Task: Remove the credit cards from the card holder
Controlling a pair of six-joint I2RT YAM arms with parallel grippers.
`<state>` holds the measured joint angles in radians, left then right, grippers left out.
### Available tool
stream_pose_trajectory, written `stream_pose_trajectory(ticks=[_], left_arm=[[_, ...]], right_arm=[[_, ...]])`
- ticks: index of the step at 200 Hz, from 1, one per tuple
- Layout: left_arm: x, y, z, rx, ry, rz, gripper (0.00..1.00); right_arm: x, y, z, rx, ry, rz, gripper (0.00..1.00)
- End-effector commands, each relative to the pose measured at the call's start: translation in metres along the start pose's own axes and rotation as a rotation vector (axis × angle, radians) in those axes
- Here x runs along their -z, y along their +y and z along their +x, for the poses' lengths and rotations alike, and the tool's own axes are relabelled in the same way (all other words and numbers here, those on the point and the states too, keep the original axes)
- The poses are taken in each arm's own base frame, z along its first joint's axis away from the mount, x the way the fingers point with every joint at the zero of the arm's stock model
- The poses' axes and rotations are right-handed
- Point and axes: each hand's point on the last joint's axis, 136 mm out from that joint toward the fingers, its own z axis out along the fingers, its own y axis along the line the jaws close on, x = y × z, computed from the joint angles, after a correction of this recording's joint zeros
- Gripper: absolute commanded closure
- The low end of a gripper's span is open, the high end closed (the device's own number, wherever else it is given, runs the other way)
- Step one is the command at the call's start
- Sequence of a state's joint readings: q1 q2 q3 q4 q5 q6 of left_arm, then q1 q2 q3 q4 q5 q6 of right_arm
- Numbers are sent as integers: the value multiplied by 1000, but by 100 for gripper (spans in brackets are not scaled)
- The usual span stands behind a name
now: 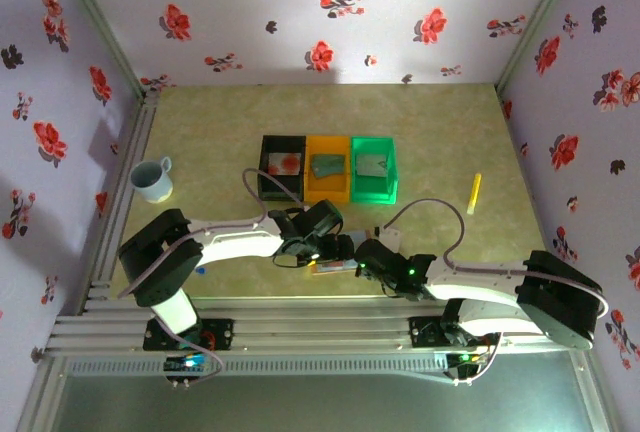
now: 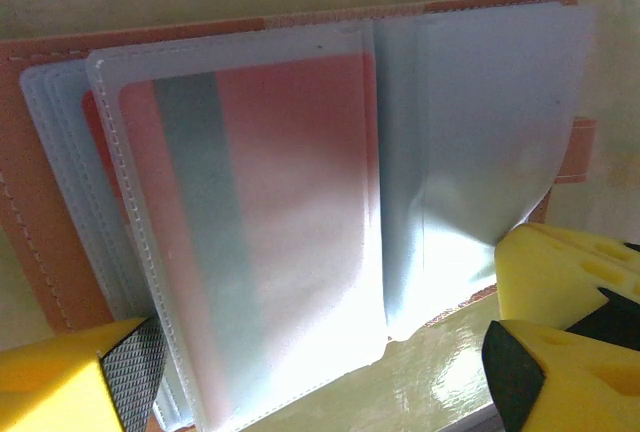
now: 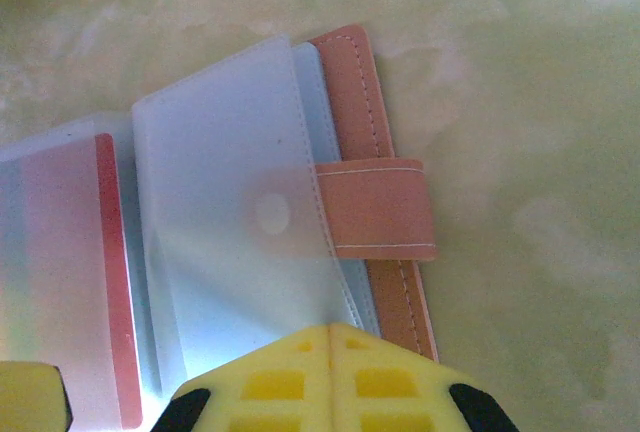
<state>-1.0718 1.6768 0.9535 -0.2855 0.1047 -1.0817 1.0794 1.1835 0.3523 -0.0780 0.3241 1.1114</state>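
Observation:
The card holder lies open on the table, pinkish-tan outside, with frosted sleeves fanned out; it sits at the near edge. A credit card with red and grey bands is inside the top sleeve. My left gripper is open, its fingers either side of that sleeve's near edge. My right gripper is shut, its tip resting on the right-hand sleeves beside the strap. Whether it pinches a sleeve I cannot tell. Another credit card with a red blotch lies in the black bin.
Three bins stand in a row mid-table: black, orange and green, the last two each holding a greyish card. A pale blue mug stands at the left. A yellow stick lies at the right. Floral walls enclose the table.

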Motion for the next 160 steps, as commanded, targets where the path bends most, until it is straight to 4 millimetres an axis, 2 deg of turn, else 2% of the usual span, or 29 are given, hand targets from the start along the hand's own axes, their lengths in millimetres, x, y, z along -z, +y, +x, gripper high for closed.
stream_pose_trajectory(ticks=[1,82,160], left_arm=[[-2,-3,-1,-27,-7,-12,15],[3,-8,-4,-33,-16,0,18],[7,-11,-6,-42,-24,4,26]], right_arm=[[-3,-32,18,14,61,98,100],[-4,-33,19,12,63,98,100],[-4,-34,19,10,62,98,100]])
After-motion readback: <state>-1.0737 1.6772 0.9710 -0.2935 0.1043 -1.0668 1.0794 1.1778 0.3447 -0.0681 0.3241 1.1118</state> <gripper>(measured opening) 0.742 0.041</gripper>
